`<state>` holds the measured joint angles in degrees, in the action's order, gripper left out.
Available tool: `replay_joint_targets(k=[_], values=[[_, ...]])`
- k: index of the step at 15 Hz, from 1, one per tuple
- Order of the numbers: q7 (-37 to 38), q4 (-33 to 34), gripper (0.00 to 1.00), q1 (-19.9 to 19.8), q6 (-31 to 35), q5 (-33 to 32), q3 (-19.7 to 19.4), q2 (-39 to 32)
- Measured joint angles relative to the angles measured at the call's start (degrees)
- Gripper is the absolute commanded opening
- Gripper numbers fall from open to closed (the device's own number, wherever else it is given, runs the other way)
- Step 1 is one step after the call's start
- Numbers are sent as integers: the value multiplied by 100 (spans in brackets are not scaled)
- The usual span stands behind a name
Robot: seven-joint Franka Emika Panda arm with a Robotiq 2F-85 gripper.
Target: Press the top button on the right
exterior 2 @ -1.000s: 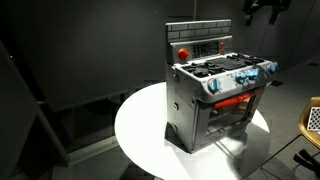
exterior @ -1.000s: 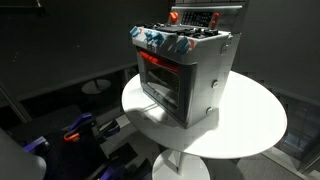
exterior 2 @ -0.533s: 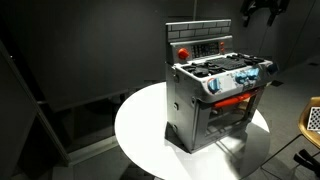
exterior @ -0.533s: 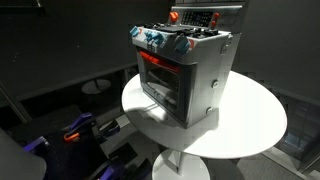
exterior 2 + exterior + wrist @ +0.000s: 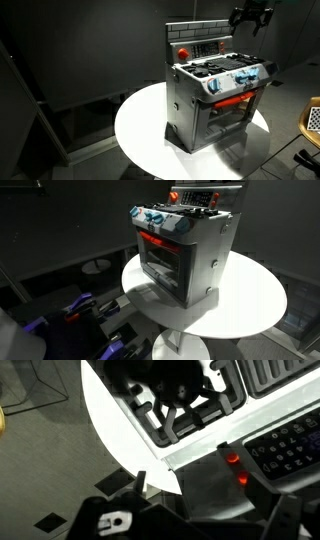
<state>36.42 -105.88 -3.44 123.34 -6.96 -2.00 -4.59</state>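
One round white table (image 5: 250, 300) carries one toy stove (image 5: 188, 105). One gripper (image 5: 251, 22), fingers spread, hangs above the stove's back panel. Two red buttons (image 5: 232, 458) show in the wrist view, just beside one dark keypad (image 5: 285, 450).

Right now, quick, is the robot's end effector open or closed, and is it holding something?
End effector: open, holding nothing, up in the air above the toy stove.
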Motion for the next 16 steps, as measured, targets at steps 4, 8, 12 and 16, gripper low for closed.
replay_joint_targets(k=[4,8,12,16], values=[[88,101,100,26,313,-45,-49,-285],[88,218,100,59,338,-45,-78,-458],[88,244,100,103,338,-45,-91,-518],[88,248,100,132,337,-45,-105,-563]])
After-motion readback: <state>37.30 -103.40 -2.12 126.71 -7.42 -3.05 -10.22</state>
